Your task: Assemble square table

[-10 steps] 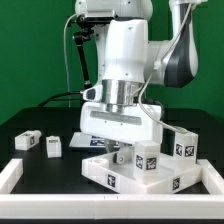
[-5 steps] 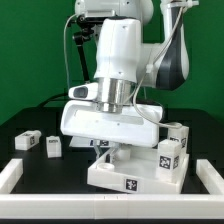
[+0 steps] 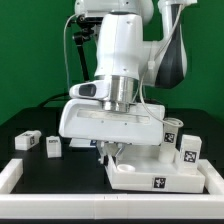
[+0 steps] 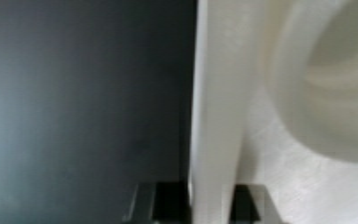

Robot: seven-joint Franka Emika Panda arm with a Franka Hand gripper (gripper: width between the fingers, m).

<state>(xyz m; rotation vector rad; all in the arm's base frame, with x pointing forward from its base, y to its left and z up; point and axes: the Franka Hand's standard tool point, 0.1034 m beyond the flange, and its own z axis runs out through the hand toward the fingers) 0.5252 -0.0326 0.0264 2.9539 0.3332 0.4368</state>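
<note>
End effector (image 3: 110, 152) is closed on the upright rim (image 4: 217, 100) of the square table top (image 3: 130, 184). In the wrist view its two dark fingertips (image 4: 160, 197) pinch that thin white wall from both sides, and the rounded recess of the top curves away beside it.

The counter (image 3: 60, 175) is matte black, fenced by a white bar (image 3: 10, 172) on the exterior view's left and another along the front edge (image 3: 90, 207). A plain green backdrop (image 3: 30, 60) fills the room behind the arm.

The square table top lies flat with its recess upward, toward the exterior view's right and just behind the front bar. Two standing legs rise from its right side, one farther back (image 3: 172, 133) and one nearer (image 3: 188, 150). Two loose legs (image 3: 28, 141) and (image 3: 52, 146) sit just beside each other on the exterior view's left, well apart from the top.

A second ago the top sat skewed, with a corner and its legs toward the camera. It has since been swung round so that a long wall faces forward and the legs stand along the right side. The wrist has turned with it, while the loose legs have kept their places.

Black-and-white square tags mark every leg, and one tag (image 3: 157, 181) sits on the top's front wall. They are patterns only, too small to read.
</note>
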